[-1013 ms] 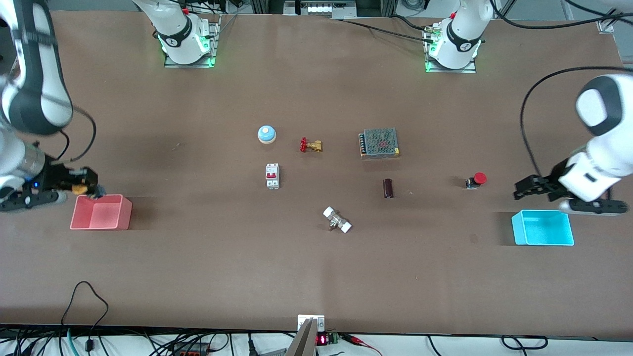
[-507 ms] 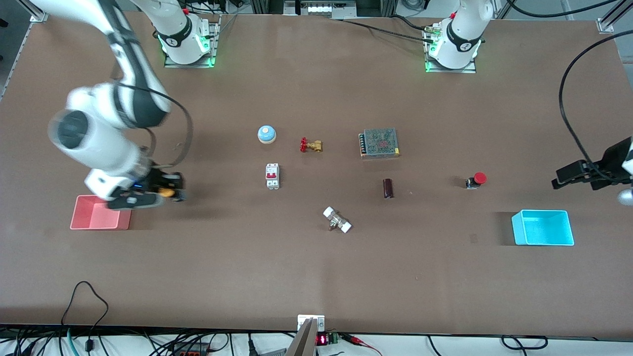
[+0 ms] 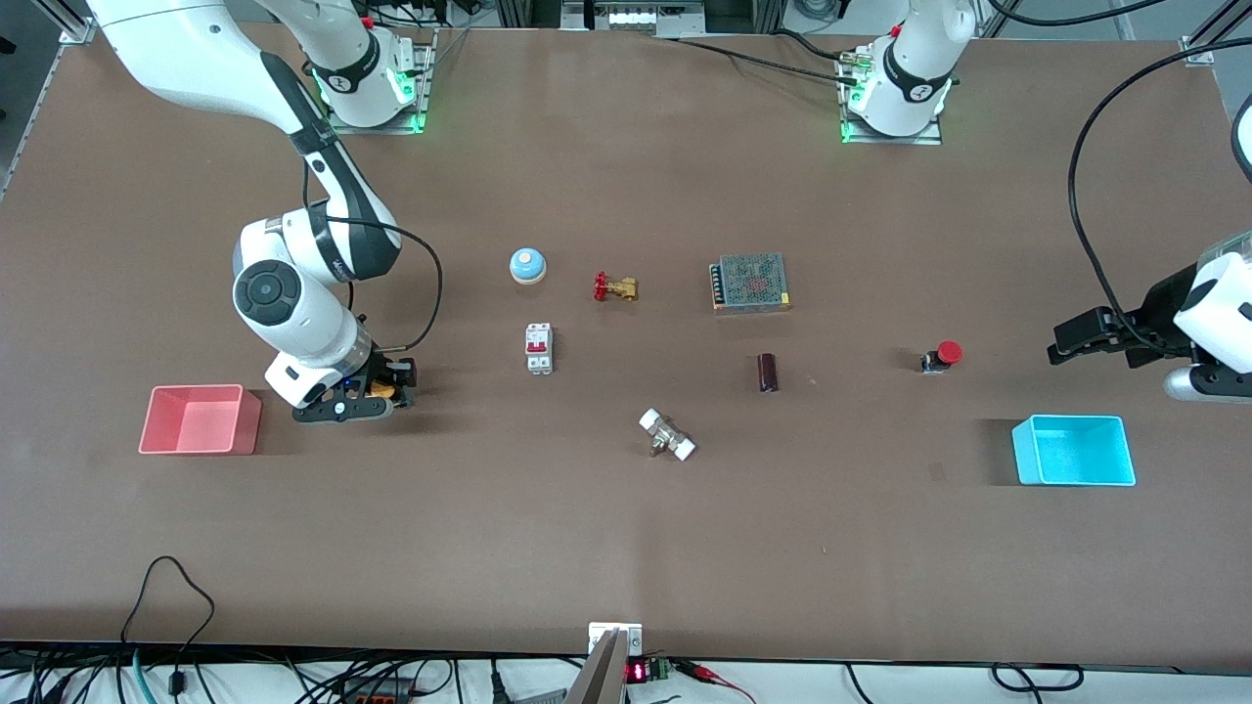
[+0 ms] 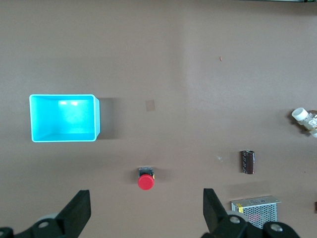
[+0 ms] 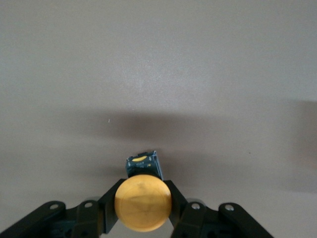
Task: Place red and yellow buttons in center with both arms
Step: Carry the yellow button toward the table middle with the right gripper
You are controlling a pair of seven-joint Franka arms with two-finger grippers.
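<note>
Right pincer (image 3: 396, 386), left of frame centre in the front view: closed on the yellow button (image 5: 143, 201), held over bare table (image 3: 626, 548) just beside the pink bin (image 3: 201, 418), which is empty.

Left pincer (image 3: 1061, 347), right edge: fingers (image 4: 79, 214) spread wide, holding nothing, above the table near the blue bin (image 3: 1073, 450), also empty.

Red button (image 3: 943, 355): on the table, right of centre, near the left pincer.

Right wrist view alone shows the yellow cap gripped; the front view hides most of it.
</note>
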